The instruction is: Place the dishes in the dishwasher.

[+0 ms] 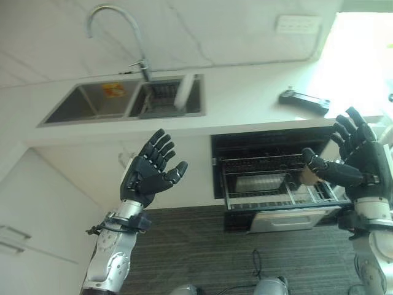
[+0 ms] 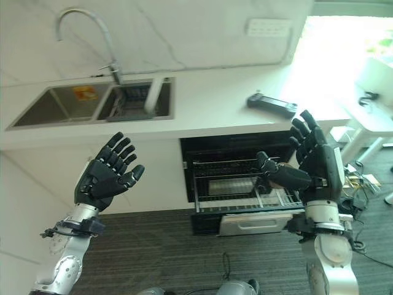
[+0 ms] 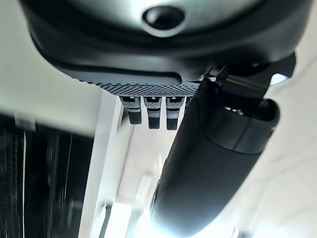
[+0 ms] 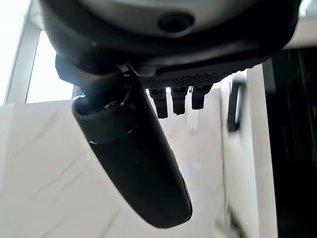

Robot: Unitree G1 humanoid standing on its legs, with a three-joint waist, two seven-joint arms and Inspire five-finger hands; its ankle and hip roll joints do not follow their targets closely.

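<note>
Both empty: the left hand (image 1: 149, 172) and right hand (image 2: 313, 161) are raised with fingers spread. Beyond the right hand the dishwasher (image 2: 242, 184) stands open, its rack (image 2: 245, 192) pulled out. A pale dish (image 1: 183, 92) leans in the sink (image 1: 123, 101), far left. Likely nothing is loaded yet; next, reach for that dish.

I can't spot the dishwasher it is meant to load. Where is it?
The dishwasher sits open under the counter, right of the sink, its rack pulled out just beside the raised right hand.
</note>
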